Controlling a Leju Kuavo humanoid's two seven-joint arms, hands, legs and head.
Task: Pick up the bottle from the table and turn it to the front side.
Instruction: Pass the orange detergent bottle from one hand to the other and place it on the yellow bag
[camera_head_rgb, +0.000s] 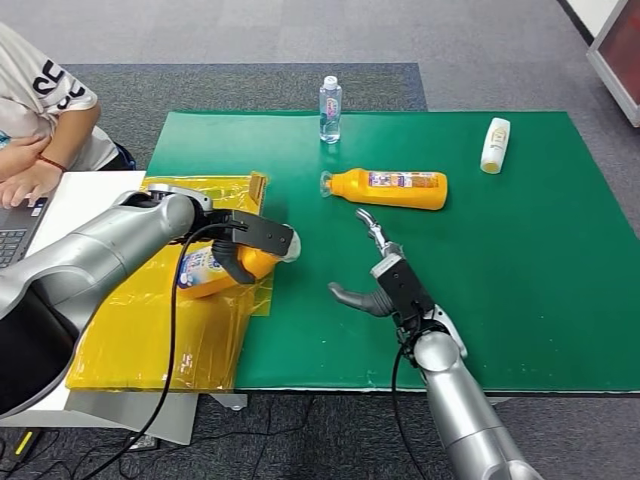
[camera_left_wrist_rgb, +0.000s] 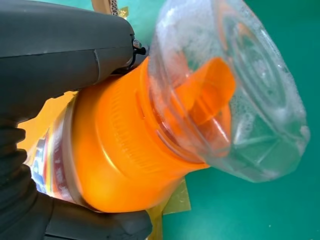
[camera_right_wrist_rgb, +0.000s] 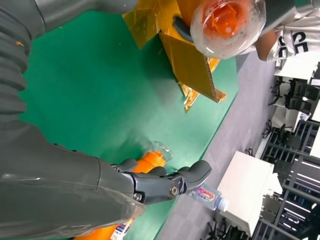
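Left robot hand (camera_head_rgb: 253, 245) around orange bottle (camera_head_rgb: 207, 272) with clear cap; right robot hand (camera_head_rgb: 377, 280) open, empty.

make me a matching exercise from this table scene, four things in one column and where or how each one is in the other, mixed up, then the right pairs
Things:
1. orange bottle in the left hand
2. second orange bottle
3. clear water bottle
4. white bottle

Places or states:
A. lying on its side on the green mat, just beyond the open right hand
B. standing upright at the mat's far edge
C. lying near the mat's far right corner
D. gripped by the left hand over the yellow sheet

Pairs: 1-D, 2-A, 3-B, 4-C
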